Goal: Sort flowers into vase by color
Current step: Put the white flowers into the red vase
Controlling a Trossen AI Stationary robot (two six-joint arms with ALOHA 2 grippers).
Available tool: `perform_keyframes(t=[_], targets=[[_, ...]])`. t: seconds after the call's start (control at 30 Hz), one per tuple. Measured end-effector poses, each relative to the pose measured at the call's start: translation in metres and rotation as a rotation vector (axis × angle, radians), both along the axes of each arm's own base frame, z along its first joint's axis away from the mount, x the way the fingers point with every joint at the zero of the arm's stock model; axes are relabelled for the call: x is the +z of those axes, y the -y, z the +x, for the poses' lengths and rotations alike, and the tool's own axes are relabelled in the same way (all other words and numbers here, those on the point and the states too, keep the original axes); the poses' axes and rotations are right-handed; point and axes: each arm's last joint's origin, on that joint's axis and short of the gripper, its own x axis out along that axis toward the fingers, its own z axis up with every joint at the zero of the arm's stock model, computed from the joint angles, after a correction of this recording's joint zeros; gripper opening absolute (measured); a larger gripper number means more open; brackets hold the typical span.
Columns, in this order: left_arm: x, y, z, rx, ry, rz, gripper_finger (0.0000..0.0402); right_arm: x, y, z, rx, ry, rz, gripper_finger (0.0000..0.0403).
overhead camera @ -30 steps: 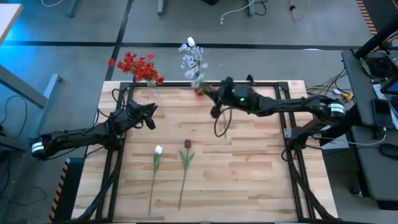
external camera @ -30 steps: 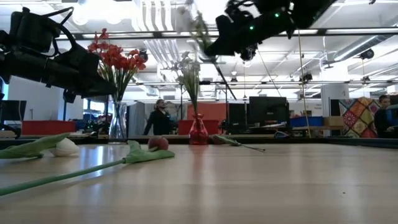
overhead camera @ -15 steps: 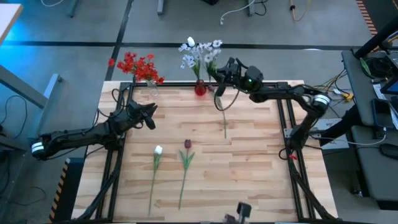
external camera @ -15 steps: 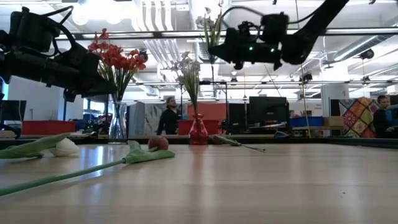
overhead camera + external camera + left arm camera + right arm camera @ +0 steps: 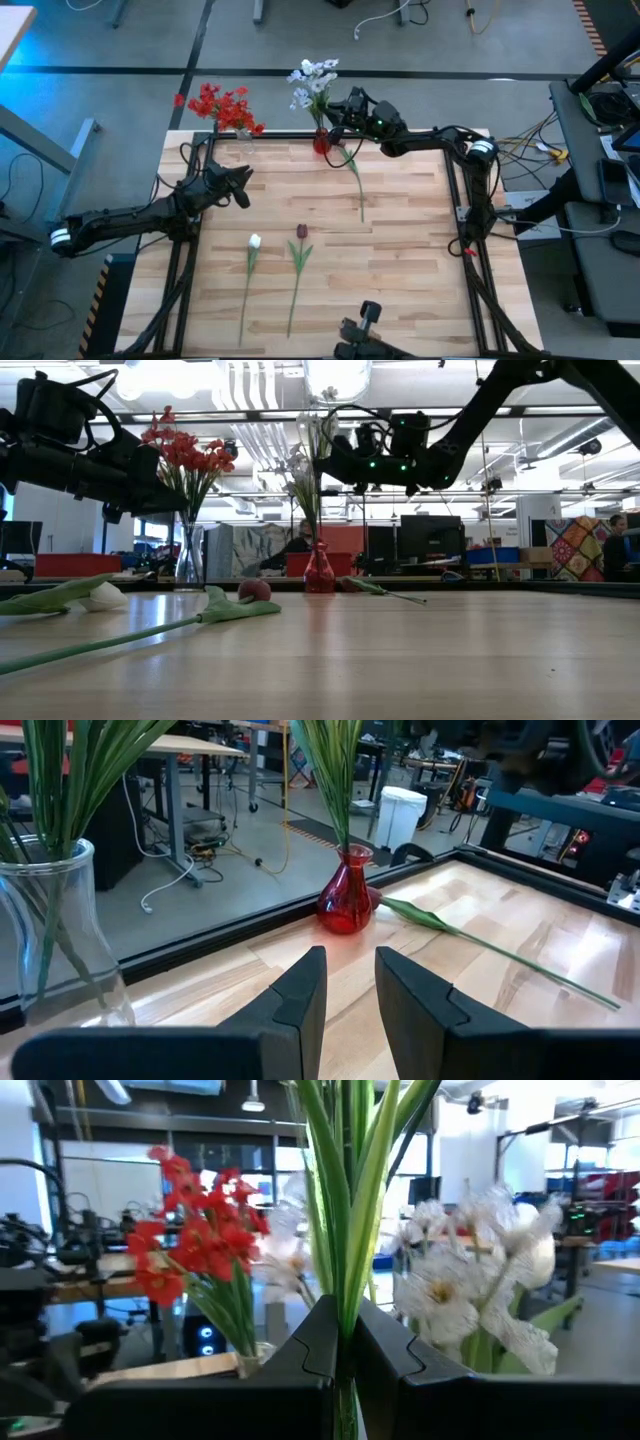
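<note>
Wooden table (image 5: 400, 260) fills the middle of the high view, both vases on its top edge. The right gripper (image 5: 338, 108) sits top-centre, fingers pinched on a white spray's stem (image 5: 345, 1210) right over the small red vase (image 5: 321, 142). Looks like it's being fed into the neck, hard to be sure.

Risk: that vase is tiny, so a sideways tug could tip it.

Left gripper (image 5: 240, 183) hangs mid-left, fingers slightly spread, empty.

White bud (image 5: 254, 241), dark red tulip (image 5: 301, 232) and one stem (image 5: 356, 180) lie flat; red flowers (image 5: 222, 104) are in the clear vase (image 5: 50, 920).

A second ago the spray was lower and further right.
</note>
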Motion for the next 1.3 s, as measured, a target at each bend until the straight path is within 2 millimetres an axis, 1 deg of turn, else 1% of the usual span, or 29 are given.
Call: perform_keyframes(t=[0.37,0.6,0.7,0.87,1.0,1.13,1.3], targets=[[0.000,0.000,0.000,0.000,-0.002,-0.001,0.0075,-0.026,0.009,0.001,-0.041,-0.008,-0.007,0.0013],[0.000,0.000,0.000,0.000,-0.003,-0.002,0.0075,-0.032,0.009,0.003,-0.049,-0.021,0.001,0.0015],[0.000,0.000,0.000,0.000,-0.003,-0.002,0.0075,-0.034,0.009,0.003,-0.050,-0.030,0.002,0.0035],[0.000,0.000,0.000,0.000,-0.004,-0.002,0.0075,-0.035,0.009,0.003,-0.050,-0.042,0.011,0.0094],[0.000,0.000,0.000,0.000,-0.002,-0.004,0.0075,-0.041,0.010,0.004,-0.050,-0.106,0.053,0.0130],[0.000,0.000,0.000,0.000,-0.001,-0.005,0.0075,-0.044,0.010,0.004,-0.050,-0.141,0.071,0.0151],[0.000,0.000,0.000,0.000,-0.002,-0.003,0.0075,-0.042,0.009,0.003,-0.050,-0.181,0.101,0.0163]])
